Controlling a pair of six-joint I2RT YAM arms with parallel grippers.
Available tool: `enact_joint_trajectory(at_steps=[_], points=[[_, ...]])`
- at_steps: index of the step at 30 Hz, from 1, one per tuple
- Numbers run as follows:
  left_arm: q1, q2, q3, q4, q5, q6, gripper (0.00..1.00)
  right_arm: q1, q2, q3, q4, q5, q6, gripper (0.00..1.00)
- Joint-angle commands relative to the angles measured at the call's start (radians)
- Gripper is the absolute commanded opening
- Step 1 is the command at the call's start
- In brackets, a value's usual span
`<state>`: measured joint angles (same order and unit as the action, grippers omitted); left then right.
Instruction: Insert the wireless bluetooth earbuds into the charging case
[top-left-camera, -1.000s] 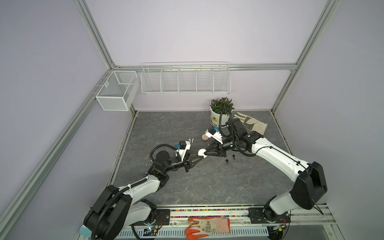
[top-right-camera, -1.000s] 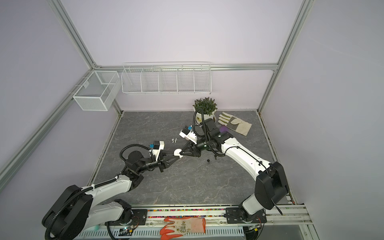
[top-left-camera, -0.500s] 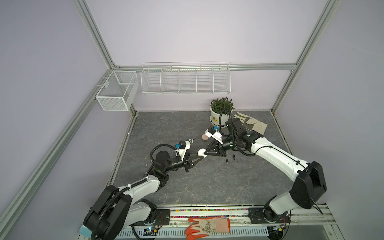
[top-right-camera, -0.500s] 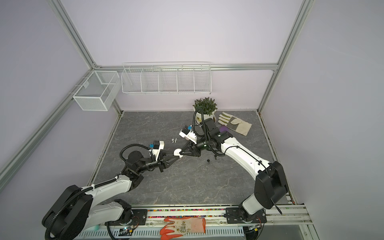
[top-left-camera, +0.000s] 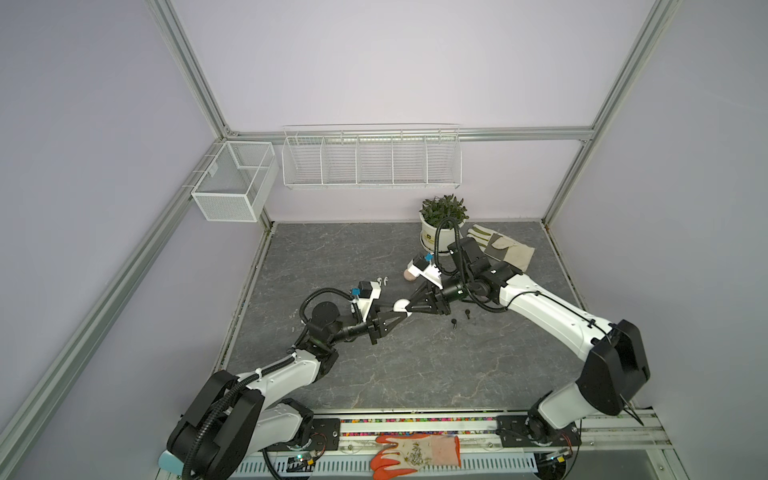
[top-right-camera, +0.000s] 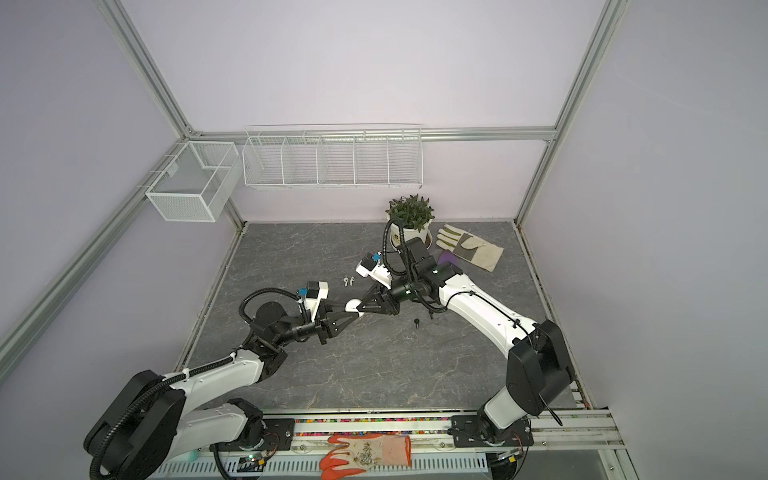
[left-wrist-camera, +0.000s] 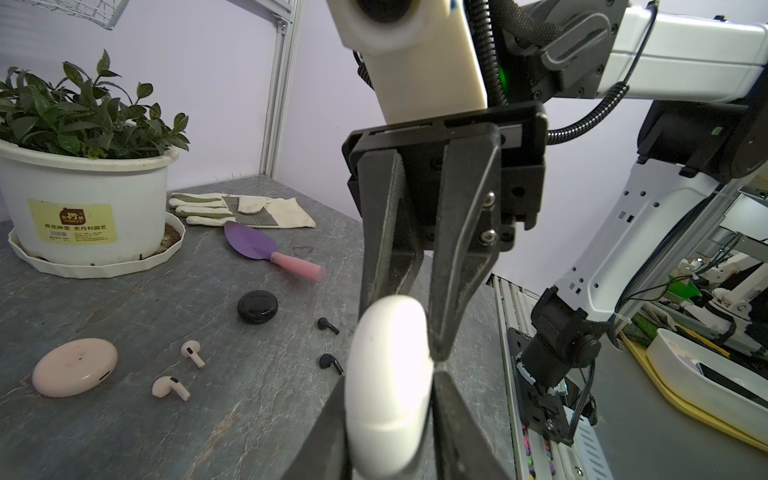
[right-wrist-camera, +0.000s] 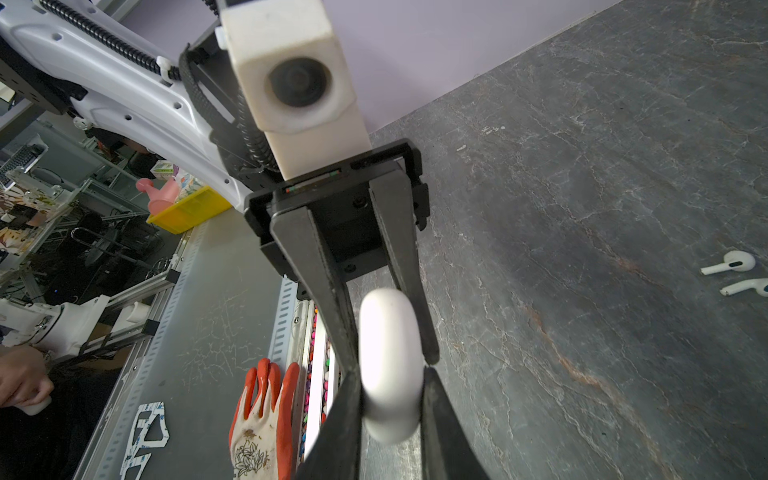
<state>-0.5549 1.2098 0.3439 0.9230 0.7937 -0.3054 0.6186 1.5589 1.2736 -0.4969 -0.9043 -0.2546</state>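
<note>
Now, left gripper (top-left-camera: 404, 316) and right gripper (top-left-camera: 411, 306) both pinching white case (top-left-camera: 400, 305) aloft, mid-frame in both top views, white earbuds (top-left-camera: 382, 281) on table (top-left-camera: 415, 374) up-left, pink case fully visible (left-wrist-camera: 192, 351) only in left wrist view.

Mid-table, I saw my left gripper (top-left-camera: 404, 314) and right gripper (top-left-camera: 411, 306) tip to tip, both on the white charging case (top-left-camera: 400, 306). Two white earbuds (top-left-camera: 382, 281) lay just beyond the left wrist. Two black earbuds (top-left-camera: 460, 317) lay near the right gripper. A pink case (top-left-camera: 409, 274) was partly hidden behind the right wrist. Potted plant (top-left-camera: 440, 216) and work glove (top-left-camera: 505, 249) sat at the back.
</note>
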Motion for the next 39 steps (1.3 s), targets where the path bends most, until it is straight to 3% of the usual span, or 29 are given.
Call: enact_joint_trajectory(at_steps=[1, 13, 17, 19, 22, 29, 34, 39], points=[[-0.005, -0.018, 0.01, 0.057, 0.012, 0.009, 0.25, 0.013, 0.02, 0.012, -0.005, -0.013, -0.011, 0.15], [-0.005, -0.039, -0.011, 0.051, -0.007, 0.012, 0.14, 0.014, 0.022, 0.018, 0.003, -0.019, -0.005, 0.2], [-0.005, -0.042, -0.006, 0.034, -0.01, 0.029, 0.04, 0.012, 0.006, 0.031, -0.018, 0.016, -0.017, 0.42], [-0.005, -0.047, 0.0, 0.015, -0.011, 0.045, 0.0, 0.011, -0.022, 0.033, -0.028, 0.08, -0.032, 0.57], [-0.005, -0.051, 0.004, 0.013, -0.009, 0.051, 0.0, 0.02, -0.082, 0.006, -0.009, 0.218, -0.08, 0.7], [-0.005, -0.051, 0.014, -0.024, -0.001, 0.081, 0.0, 0.044, -0.262, -0.17, 0.196, 0.329, -0.361, 0.69], [-0.005, -0.05, 0.025, -0.04, 0.003, 0.094, 0.0, 0.102, -0.233, -0.138, 0.169, 0.439, -0.431, 0.68], [-0.005, -0.063, 0.027, -0.082, 0.001, 0.124, 0.0, 0.127, -0.228, -0.166, 0.25, 0.473, -0.462, 0.67]])
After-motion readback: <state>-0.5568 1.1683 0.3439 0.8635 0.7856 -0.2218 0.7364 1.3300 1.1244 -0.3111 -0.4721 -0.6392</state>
